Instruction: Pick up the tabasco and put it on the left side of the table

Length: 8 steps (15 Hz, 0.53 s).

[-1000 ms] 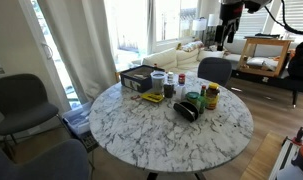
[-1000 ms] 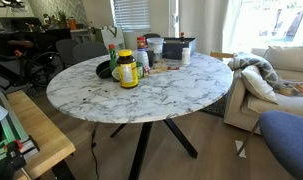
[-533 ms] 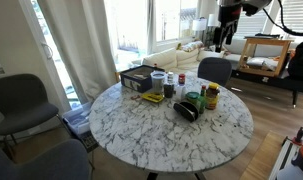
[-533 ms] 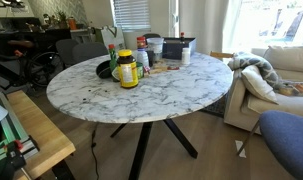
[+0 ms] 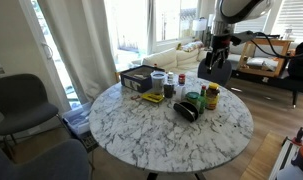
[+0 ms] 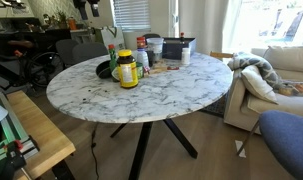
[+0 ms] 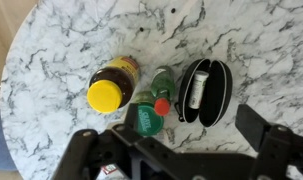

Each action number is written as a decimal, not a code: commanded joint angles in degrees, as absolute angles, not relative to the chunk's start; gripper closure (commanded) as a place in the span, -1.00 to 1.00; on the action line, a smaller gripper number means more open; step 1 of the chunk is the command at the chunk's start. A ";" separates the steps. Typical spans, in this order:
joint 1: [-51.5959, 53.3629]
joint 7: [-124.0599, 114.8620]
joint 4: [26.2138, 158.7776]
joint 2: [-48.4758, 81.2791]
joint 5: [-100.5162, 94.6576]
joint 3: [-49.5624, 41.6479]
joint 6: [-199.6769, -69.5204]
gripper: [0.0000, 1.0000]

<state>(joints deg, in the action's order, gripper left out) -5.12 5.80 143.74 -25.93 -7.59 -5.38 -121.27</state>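
Observation:
The tabasco (image 7: 162, 86) is a slim dark green bottle with a red cap, standing on the white marble table (image 7: 81, 40). In the wrist view it is between a yellow-lidded jar (image 7: 109, 88), a low round green container (image 7: 147, 119) and an open black case (image 7: 199, 90). My gripper (image 7: 176, 140) is open and empty, well above these things, its fingers (image 7: 266, 125) dark at the bottom of the view. In an exterior view my gripper (image 5: 213, 60) hangs above the far edge of the table (image 5: 161, 135). The tabasco also shows in an exterior view (image 6: 113, 60).
A black box (image 5: 141, 78) and small cans (image 5: 171, 80) stand further back on the table. Grey chairs (image 5: 21, 100) stand round it, one (image 5: 215, 68) below the arm. A sofa (image 6: 276, 75) stands beside the table (image 6: 171, 90).
The arm has come down from the top of the exterior view towards the far edge of the table. The things on the table have not moved.

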 commanded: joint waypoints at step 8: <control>-5.63 3.33 145.38 -21.64 -5.64 -6.25 -130.87 -1.00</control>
